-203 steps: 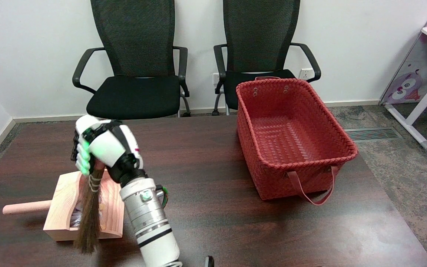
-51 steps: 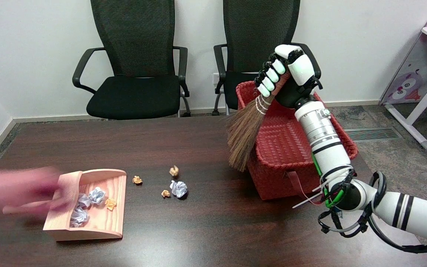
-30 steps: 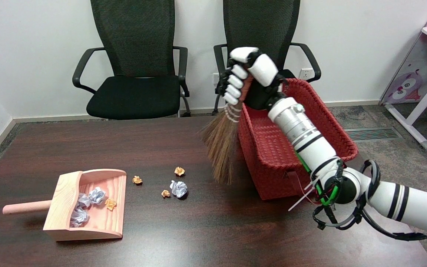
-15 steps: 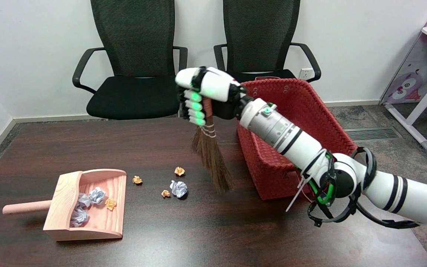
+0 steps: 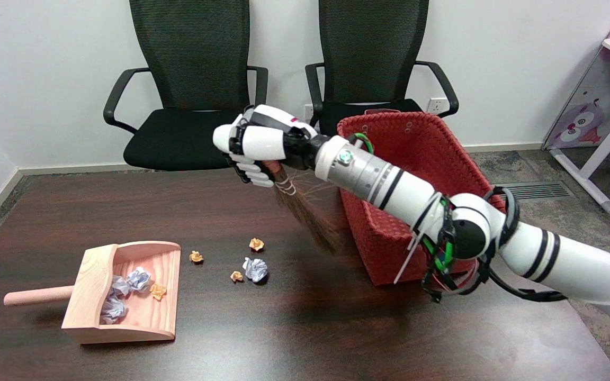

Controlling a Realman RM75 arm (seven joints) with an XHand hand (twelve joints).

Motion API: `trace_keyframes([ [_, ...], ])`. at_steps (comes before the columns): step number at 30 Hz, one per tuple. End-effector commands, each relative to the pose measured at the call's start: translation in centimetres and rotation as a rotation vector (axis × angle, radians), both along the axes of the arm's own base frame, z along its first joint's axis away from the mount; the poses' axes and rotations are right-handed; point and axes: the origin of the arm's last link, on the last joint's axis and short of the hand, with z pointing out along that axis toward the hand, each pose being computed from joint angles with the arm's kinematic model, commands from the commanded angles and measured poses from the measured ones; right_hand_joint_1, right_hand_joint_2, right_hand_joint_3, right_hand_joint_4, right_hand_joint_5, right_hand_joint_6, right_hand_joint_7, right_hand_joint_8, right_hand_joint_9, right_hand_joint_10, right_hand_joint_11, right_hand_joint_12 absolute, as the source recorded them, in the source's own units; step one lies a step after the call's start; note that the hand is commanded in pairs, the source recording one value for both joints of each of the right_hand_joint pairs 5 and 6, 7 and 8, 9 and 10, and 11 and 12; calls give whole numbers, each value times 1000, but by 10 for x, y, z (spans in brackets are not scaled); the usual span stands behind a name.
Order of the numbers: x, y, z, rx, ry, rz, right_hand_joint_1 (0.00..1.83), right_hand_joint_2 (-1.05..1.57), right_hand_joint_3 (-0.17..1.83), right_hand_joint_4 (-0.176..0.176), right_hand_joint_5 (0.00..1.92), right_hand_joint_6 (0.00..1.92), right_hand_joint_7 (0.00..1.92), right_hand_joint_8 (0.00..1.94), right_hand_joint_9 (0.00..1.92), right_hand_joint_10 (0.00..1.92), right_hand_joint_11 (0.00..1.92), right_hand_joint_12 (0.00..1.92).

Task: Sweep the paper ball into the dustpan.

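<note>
On the table (image 5: 294, 323), the wooden dustpan (image 5: 93, 275) lay at the left with several paper balls already inside, well apart from the red basket (image 5: 416, 174) at the right. Above the table's middle, the right hand (image 5: 254, 145) was wrapped around the handle of the broom (image 5: 305, 217), whose bristles slanted toward the basket, apparently clear of the table. Four loose balls, the largest being the white paper ball (image 5: 256, 269), remained unswept between dustpan and broom, so the task was judged partly complete.

Red woven basket (image 5: 432, 174) — pale-wood dustpan (image 5: 93, 312).

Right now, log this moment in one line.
right robot hand: holds broom | paper balls: on table, unswept | dustpan: partly filled
</note>
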Motion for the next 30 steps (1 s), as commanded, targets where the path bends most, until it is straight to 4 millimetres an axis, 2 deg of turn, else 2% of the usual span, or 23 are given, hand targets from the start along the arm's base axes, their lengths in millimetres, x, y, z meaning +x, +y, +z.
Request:
trace_keyframes([
  [1,-11,-33,-16,-64,168,59,691,1571,1543,15,1920,1920,1920,1920,1920,1920,1920,1920],
  [3,-19,-30,-23,-90,144,60,692,1571,1558,15,1920,1920,1920,1920,1920,1920,1920,1920],
  [10,-23,-15,-37,-310,77,127,698,1571,1611,17,1920,1920,1920,1920,1920,1920,1920,1920],
  [14,-26,-2,-53,-382,118,148,706,1571,1615,16,1920,1920,1920,1920,1920,1920,1920,1920],
  [20,-35,14,-72,-389,90,107,706,1571,1649,14,1920,1920,1920,1920,1920,1920,1920,1920],
  [30,-52,43,-91,-424,64,41,697,1571,1698,14,1920,1920,1920,1920,1920,1920,1920,1920],
])
